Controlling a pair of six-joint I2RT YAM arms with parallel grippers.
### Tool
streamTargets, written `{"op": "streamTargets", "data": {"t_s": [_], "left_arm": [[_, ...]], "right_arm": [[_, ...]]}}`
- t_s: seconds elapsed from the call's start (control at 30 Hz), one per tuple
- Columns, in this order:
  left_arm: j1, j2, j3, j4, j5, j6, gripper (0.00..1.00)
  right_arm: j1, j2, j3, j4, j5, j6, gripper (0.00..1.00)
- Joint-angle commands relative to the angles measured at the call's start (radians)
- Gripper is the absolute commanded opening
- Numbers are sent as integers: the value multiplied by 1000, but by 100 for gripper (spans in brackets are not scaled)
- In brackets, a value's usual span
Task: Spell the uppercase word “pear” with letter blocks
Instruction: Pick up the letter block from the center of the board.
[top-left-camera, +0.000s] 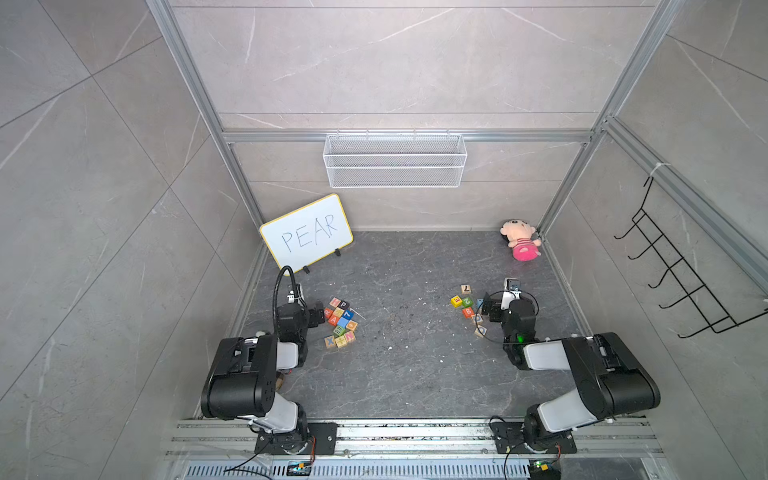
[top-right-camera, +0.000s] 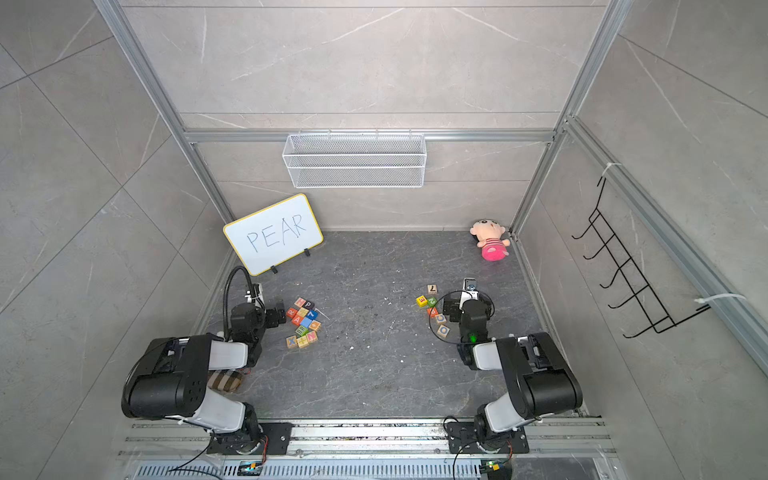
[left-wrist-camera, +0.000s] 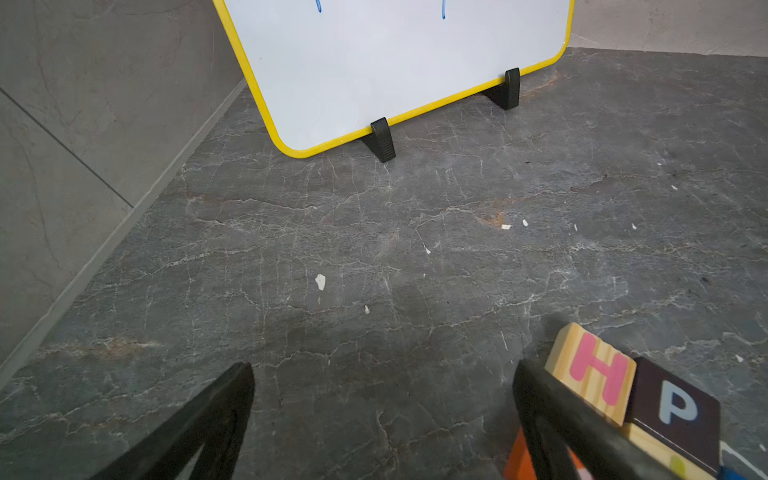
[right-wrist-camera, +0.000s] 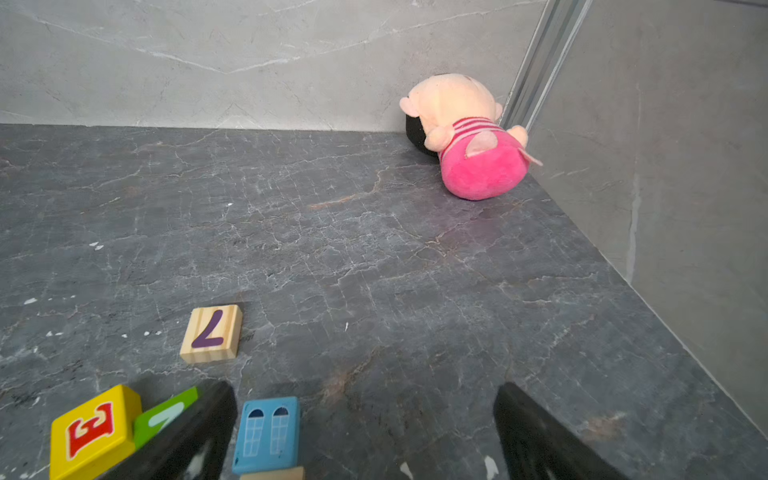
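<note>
The letter blocks lie in two clusters on the dark floor. In the left one, the black P (top-left-camera: 343, 304) (top-right-camera: 309, 304) (left-wrist-camera: 677, 409) sits at the far end, with the orange-red R (top-left-camera: 328, 312) and A (top-left-camera: 333, 320) beside it. The yellow E (top-left-camera: 456, 301) (top-right-camera: 422, 301) (right-wrist-camera: 93, 430) lies in the right cluster. My left gripper (top-left-camera: 320, 311) (left-wrist-camera: 382, 415) is open just left of its cluster, over bare floor. My right gripper (top-left-camera: 484, 305) (right-wrist-camera: 365, 428) is open just right of the other cluster, and a blue window block (right-wrist-camera: 268, 434) lies on the floor below its left finger.
A whiteboard (top-left-camera: 306, 232) reading PEAR stands at the back left. A pink plush toy (top-left-camera: 521, 245) lies in the back right corner. An H block (left-wrist-camera: 594, 374), a 7 block (right-wrist-camera: 212, 334), a green block (right-wrist-camera: 164, 415) and an orange B block (top-left-camera: 468, 311) lie nearby.
</note>
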Motion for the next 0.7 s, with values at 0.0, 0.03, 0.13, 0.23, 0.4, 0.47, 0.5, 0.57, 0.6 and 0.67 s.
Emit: {"op": "streamTargets", "data": {"t_s": [0.0,0.03,0.13,0.23,0.4,0.47,0.5,0.57,0.6,0.67], "left_arm": [[8,-20,29,20,17,7,100],[6,-20,30,21,18,7,100],[7,-20,30,19,19,7,100],[8,-21,30,17,22,6,100],[10,-20,30,17,23,8,100],[10,-20,31,18,25,5,100],[9,-20,31,17,24,6,100],[10,-21,31,18,24,7,100],[11,-20,31,17,25,6,100],[10,-20,31,17,25,6,100]], "right_arm": [[6,5,12,10,-9,11,99],[6,4,12,8,-9,11,99],[6,5,13,7,-9,11,99],[6,4,13,7,-9,12,99],[6,4,12,7,-9,11,99],[6,4,12,7,-9,12,99],[6,5,12,6,-9,11,99],[7,4,12,7,-9,13,99],[6,4,12,7,-9,12,99],[6,4,12,6,-10,12,99]]}}
